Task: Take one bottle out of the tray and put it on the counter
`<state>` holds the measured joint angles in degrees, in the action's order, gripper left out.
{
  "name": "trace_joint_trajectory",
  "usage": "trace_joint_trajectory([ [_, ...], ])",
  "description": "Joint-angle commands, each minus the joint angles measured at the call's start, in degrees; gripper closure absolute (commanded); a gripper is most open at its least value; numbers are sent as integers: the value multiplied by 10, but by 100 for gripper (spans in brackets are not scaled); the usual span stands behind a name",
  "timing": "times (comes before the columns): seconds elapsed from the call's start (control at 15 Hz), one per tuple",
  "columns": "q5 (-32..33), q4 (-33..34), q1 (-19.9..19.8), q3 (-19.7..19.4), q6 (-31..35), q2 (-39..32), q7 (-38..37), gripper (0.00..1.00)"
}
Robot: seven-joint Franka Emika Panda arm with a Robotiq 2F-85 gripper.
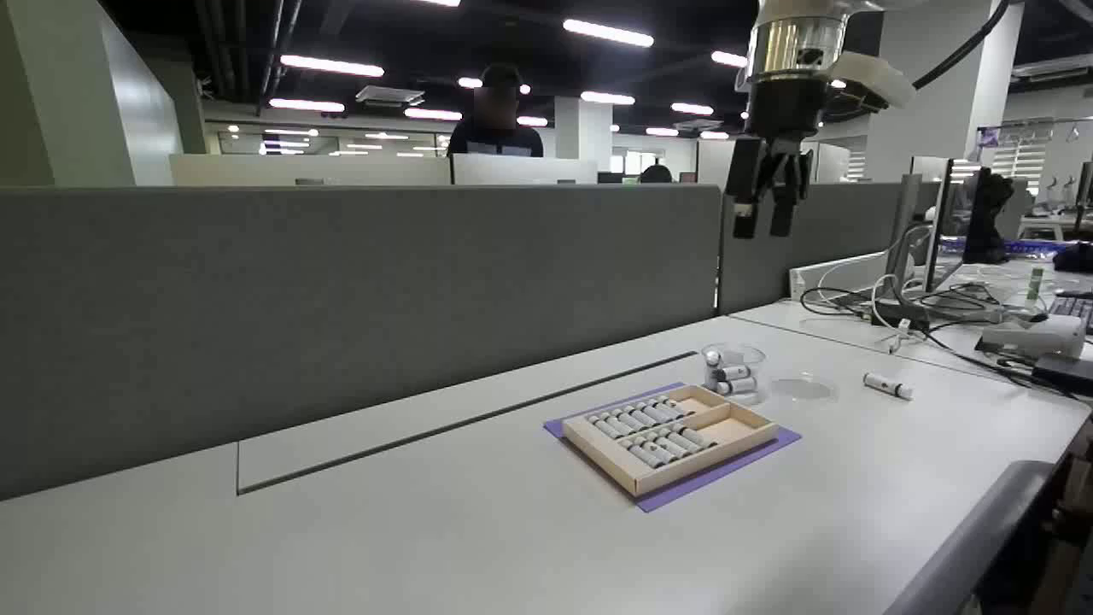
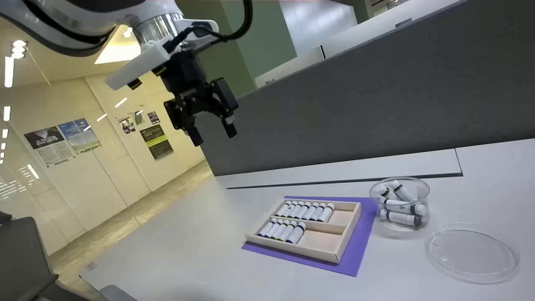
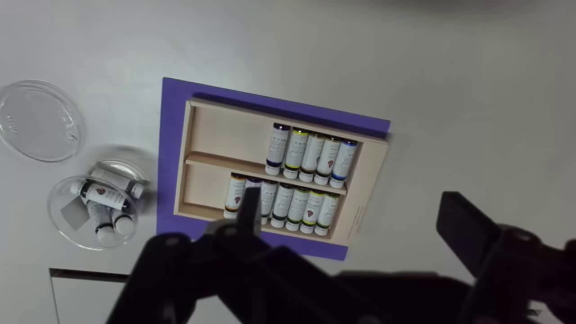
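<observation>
The tan wooden tray [image 1: 730, 429] lies on the white counter [image 1: 410, 530]; the tray also shows in an exterior view [image 2: 319, 240] and in the wrist view [image 3: 220, 130]. It has two compartments, each with a row of small white-labelled bottles [image 3: 297, 153] and a bare part at one end. My gripper [image 1: 762, 224] is open and empty, pointing down high above the counter, well apart from the tray; it also shows in an exterior view [image 2: 213, 133]. In the wrist view the gripper [image 3: 351, 207] has its fingers wide apart, and the left finger hides part of the lower row.
A purple sheet [image 2: 359, 251] lies under the tray. Beside it stand a clear round cup [image 2: 399, 205] with several bottles and a clear lid [image 2: 472, 255]. A loose bottle [image 1: 886, 386] lies farther along. A grey partition [image 1: 359, 299] runs behind the counter; cables [image 1: 905, 312] lie at one end.
</observation>
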<state>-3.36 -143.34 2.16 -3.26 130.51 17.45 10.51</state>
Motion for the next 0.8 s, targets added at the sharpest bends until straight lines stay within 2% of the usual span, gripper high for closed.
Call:
trace_joint_trajectory([
  [0.0, -1, 1, -3, 3, -1, 0, 1, 0],
  [0.53, -1, 1, -3, 3, -1, 0, 1, 0],
  [0.73, -12, 31, 0, -4, 36, -41, 22, 0],
])
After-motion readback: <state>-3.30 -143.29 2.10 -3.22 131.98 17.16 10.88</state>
